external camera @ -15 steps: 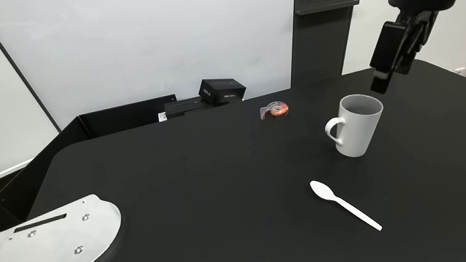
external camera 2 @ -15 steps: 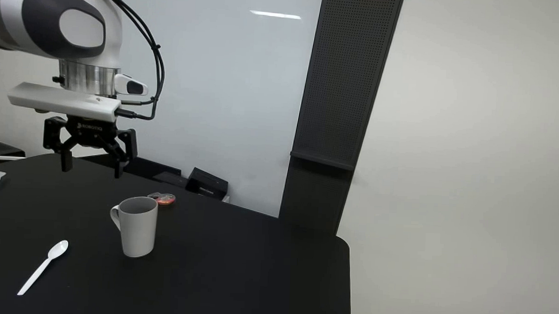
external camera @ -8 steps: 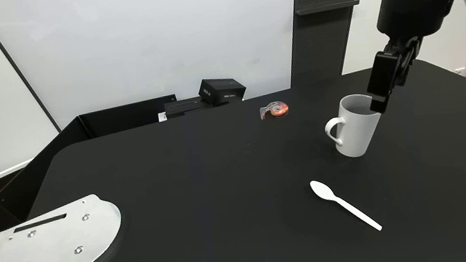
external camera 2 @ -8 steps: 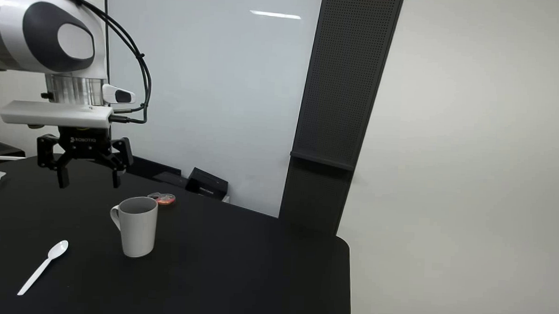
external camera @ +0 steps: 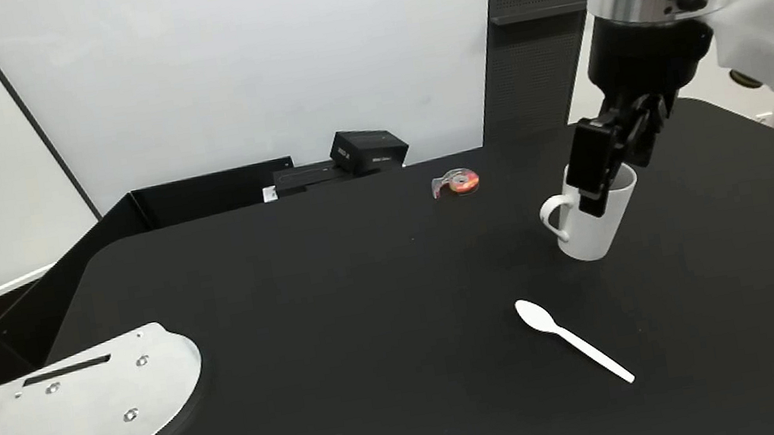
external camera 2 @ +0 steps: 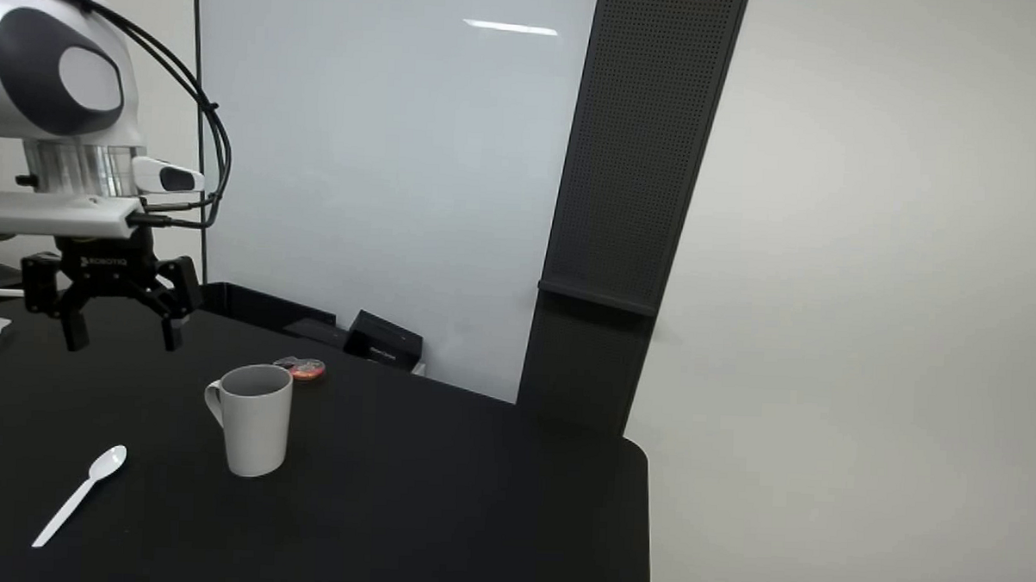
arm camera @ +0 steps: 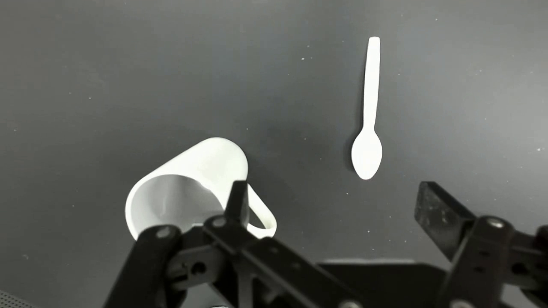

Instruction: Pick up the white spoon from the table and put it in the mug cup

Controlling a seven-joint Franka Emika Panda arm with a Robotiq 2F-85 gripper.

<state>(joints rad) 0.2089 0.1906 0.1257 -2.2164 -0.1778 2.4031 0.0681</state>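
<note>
Black two-fingered pincer [arm camera: 336,201] up above the large matte black desk [external camera 2: 441,512], jaws wide, nothing held, squared, it seems, to pinch across the slim white oval-bowled spoon [arm camera: 370,109] lying flat ahead of it. The white cylindrical ceramic-looking mug [external camera 2: 256,424] stands upright near that spoon, mouth up, handy for the drop. But watch it: a low sideways sweep might clip that mug! Clear tape dispenser with orange roll [external camera: 460,185] and silver slotted metal plate [external camera: 79,417]? Well apart, likely no bother.
</note>
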